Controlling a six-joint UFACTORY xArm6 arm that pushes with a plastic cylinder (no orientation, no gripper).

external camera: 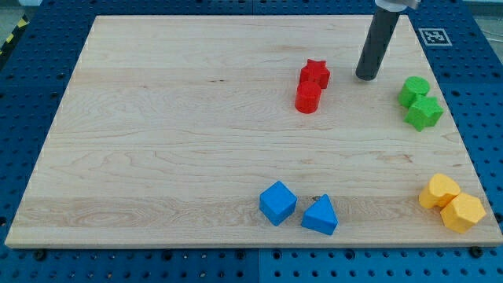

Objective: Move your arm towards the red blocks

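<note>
Red star block (315, 73) & red cylinder (307, 98) touch, upper-right of centre on pale grained wood board (157, 134). My tip (366, 77), matte dark round rod w/ no jaws, holding nothing, sits near, at 3 o'clock of the star, apart. Green pair (419, 103) at 4 o'clock of tip.

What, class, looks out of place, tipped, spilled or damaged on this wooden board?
Nothing stands out. The blocks sit in four same-colour pairs: red star touching red cylinder, two green blocks, two yellow blocks, blue cube beside blue wedge. My tip rests right of the reds.
</note>
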